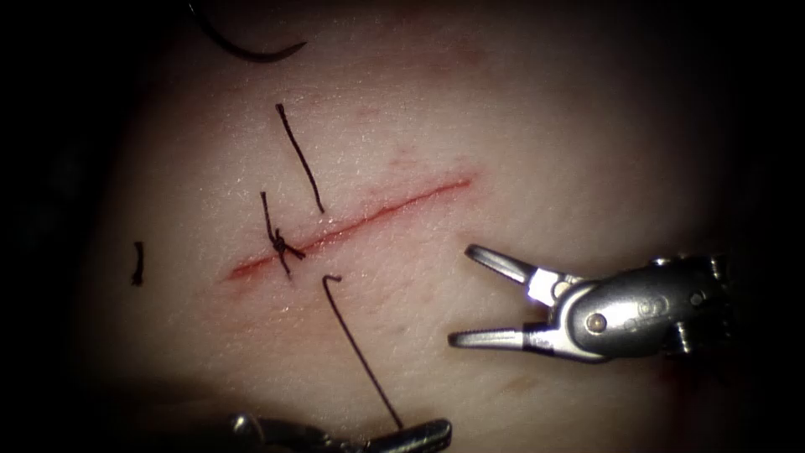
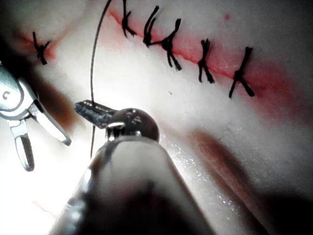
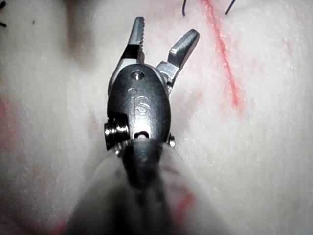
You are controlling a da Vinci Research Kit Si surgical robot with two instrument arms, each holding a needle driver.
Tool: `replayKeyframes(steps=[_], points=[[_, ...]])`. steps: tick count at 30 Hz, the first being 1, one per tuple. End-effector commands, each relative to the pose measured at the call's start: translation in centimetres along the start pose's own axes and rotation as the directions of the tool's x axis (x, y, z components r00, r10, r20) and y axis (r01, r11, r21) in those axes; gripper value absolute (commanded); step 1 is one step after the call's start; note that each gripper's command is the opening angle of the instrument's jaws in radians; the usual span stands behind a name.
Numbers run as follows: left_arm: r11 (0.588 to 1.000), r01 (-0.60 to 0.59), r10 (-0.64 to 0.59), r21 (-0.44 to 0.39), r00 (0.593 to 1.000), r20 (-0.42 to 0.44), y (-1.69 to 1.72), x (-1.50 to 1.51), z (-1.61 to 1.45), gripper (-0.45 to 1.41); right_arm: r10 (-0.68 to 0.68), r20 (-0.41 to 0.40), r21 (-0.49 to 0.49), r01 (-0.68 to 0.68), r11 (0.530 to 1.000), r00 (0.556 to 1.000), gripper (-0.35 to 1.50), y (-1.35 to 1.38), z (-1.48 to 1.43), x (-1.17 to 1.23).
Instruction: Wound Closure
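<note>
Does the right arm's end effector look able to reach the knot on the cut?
Probably yes: right end effector, open and empty, faces the knot across bare tissue; left end effector holds thread; needle lies free, upper left.

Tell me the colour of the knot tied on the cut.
Black: the knot sits dark on the red cut, clearest in the endoscope view.

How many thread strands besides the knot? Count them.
3: one strand above the cut; a short piece far left; a long strand below, in the left tool, shut. Right tool open, empty. Needle lies free, top. More may be hidden.
</note>
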Motion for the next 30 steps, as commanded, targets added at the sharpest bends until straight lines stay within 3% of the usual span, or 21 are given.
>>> replayKeyframes(steps=[1, 6, 19, 24, 25, 27, 30], points=[[1.0, 0.006, -0.006, -0.003, 1.0, -0.004, 0.05, 0.02, 0.05, -0.45, -0.034, -0.016, 0.009, 0.034, 0.999, 0.999, 1.03, -0.07, 0.19, -0.01], [1.0, -0.012, 0.012, -0.007, 1.0, -0.002, -0.13, 0.03, -0.02, -0.45, -0.149, -0.114, 0.046, 0.155, 0.987, 0.982, 1.08, -0.1, 0.44, 0.09], [1.0, -0.008, 0.008, -0.01, 1.0, 0.012, -0.14, -0.1, -0.04, -0.45, -0.187, -0.229, 0.116, 0.217, 0.969, 0.955, 1.04, -0.14, 0.66, 0.13], [1.0, -0.009, 0.009, -0.008, 1.0, 0.013, -0.13, -0.13, -0.06, -0.45, -0.19, -0.268, 0.133, 0.232, 0.964, 0.944, 0.88, -0.15, 0.69, 0.11], [1.0, -0.01, 0.01, -0.008, 1.0, 0.012, -0.12, -0.13, -0.07, -0.45, -0.19, -0.289, 0.142, 0.238, 0.961, 0.938, 0.42, -0.16, 0.68, 0.1], [1.0, -0.01, 0.01, -0.009, 1.0, 0.014, -0.12, -0.14, -0.09, -0.45, -0.189, -0.306, 0.149, 0.244, 0.958, 0.933, -0.3, -0.16, 0.67, 0.1], [1.0, -0.01, 0.01, -0.009, 1.0, 0.013, -0.11, -0.14, -0.09, -0.45, -0.19, -0.325, 0.16, 0.252, 0.954, 0.926, -0.35, -0.18, 0.67, 0.09]])
